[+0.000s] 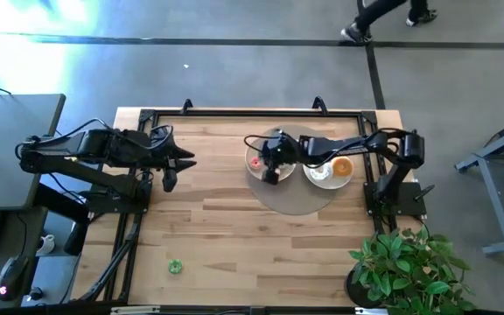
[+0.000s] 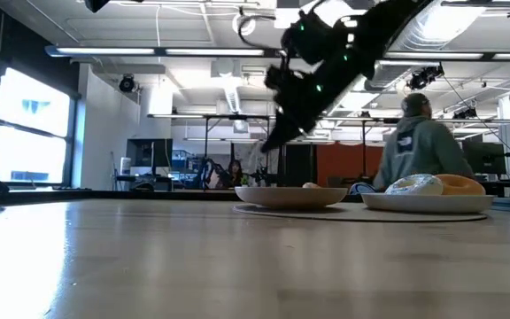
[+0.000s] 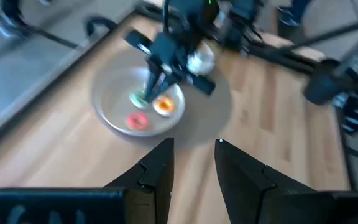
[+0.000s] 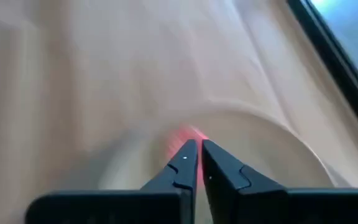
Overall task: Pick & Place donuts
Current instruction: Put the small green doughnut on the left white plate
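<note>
A beige plate (image 1: 254, 173) (image 2: 290, 197) holds a pink donut (image 3: 137, 121), an orange one (image 3: 163, 106) and a green one (image 3: 138, 98). Beside it, a white plate (image 1: 322, 183) (image 2: 428, 203) carries a white donut (image 2: 414, 184) and an orange donut (image 1: 343, 167). Another green donut (image 1: 175, 267) lies alone near the table's near edge. My right gripper (image 3: 153, 84) (image 4: 196, 149) hangs shut just above the beige plate, over the pink donut (image 4: 185, 134), holding nothing that shows. My left gripper (image 1: 180, 168) (image 3: 194, 152) waits open, to the left of the plates.
Both plates sit on a round grey mat (image 1: 291, 199) at the table's far right. A potted plant (image 1: 405, 267) stands at the near right corner. A black frame (image 1: 234, 112) runs along the far edge. A person (image 2: 419, 142) is in the room behind.
</note>
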`<act>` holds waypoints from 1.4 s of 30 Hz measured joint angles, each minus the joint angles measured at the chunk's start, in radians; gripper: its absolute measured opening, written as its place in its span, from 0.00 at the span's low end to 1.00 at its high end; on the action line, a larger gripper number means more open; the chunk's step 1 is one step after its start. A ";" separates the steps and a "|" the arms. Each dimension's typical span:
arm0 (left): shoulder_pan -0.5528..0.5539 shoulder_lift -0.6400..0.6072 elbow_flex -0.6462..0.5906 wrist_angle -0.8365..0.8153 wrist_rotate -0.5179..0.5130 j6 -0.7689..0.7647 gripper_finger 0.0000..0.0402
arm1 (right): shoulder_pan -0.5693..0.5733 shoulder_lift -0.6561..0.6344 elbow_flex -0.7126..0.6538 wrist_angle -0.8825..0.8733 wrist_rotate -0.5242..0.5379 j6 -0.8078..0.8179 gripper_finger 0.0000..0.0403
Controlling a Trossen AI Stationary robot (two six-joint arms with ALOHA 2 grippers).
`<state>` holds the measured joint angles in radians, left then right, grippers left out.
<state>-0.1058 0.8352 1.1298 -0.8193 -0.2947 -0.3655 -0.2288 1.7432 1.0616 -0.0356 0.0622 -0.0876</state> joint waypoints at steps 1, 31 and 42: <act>-0.001 0.001 -0.012 0.000 0.029 -0.006 0.29 | 0.010 0.000 0.015 0.010 -0.044 -0.003 0.07; -0.667 0.484 -0.382 0.291 0.375 -0.611 0.29 | 0.196 0.000 0.040 0.146 0.025 -0.017 0.39; -0.758 0.673 -0.382 0.299 0.415 -0.743 0.29 | 0.196 0.000 0.039 0.170 0.038 -0.017 0.39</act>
<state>-0.8639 1.5086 0.7479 -0.5200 0.1207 -1.1088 -0.0326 1.7432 1.1007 0.1339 0.0999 -0.1047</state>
